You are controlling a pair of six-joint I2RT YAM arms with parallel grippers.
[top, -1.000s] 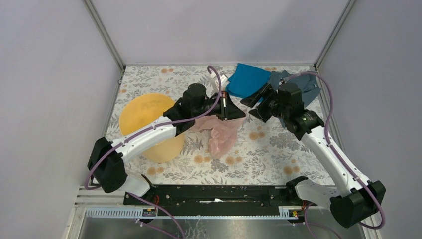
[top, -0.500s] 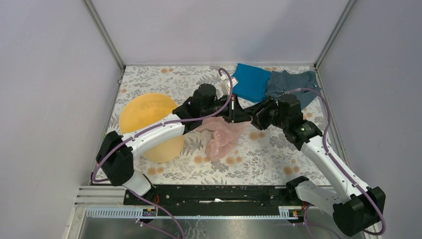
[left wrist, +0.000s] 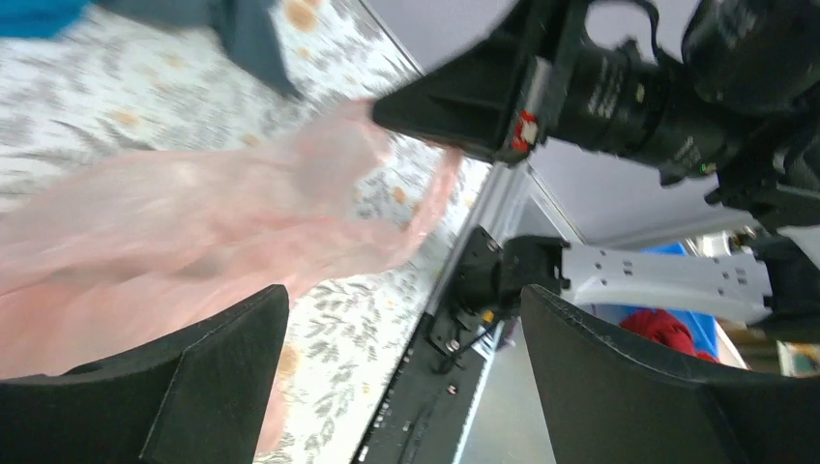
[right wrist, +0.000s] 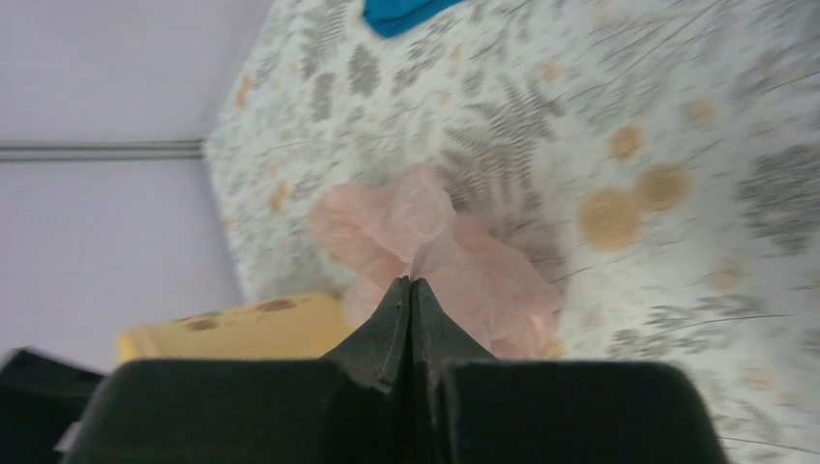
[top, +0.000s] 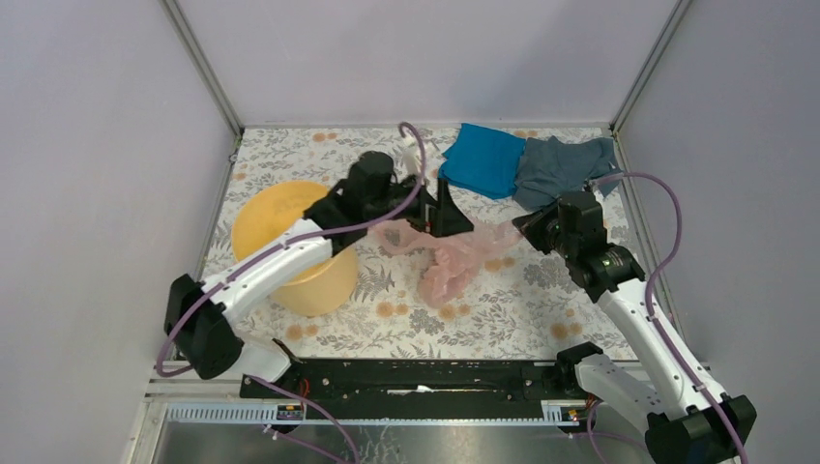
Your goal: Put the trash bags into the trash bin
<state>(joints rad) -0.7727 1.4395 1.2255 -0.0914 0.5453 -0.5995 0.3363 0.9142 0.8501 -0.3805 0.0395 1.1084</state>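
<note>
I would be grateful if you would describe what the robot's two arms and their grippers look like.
The left arm and right arm have smooth white link shells joined by bulky black joint housings. A thin purple cable loops along each. The left gripper and right gripper are matte black with wedge-shaped fingers; the right one bears a small red mark.

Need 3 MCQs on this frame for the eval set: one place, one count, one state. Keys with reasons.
1. The bucket stands: A) left of the bag B) right of it C) on top of it
2. Cloths at the far edge: A) one B) two C) three
3. The right arm's jaws are: A) wide open B) shut on a cloth C) shut on the bag
Key: 1 A, the top view shows it on the robot's left; 2 B, one blue cloth, one grey cloth; 3 C, the wrist view shows them pinched on pink film.
</note>
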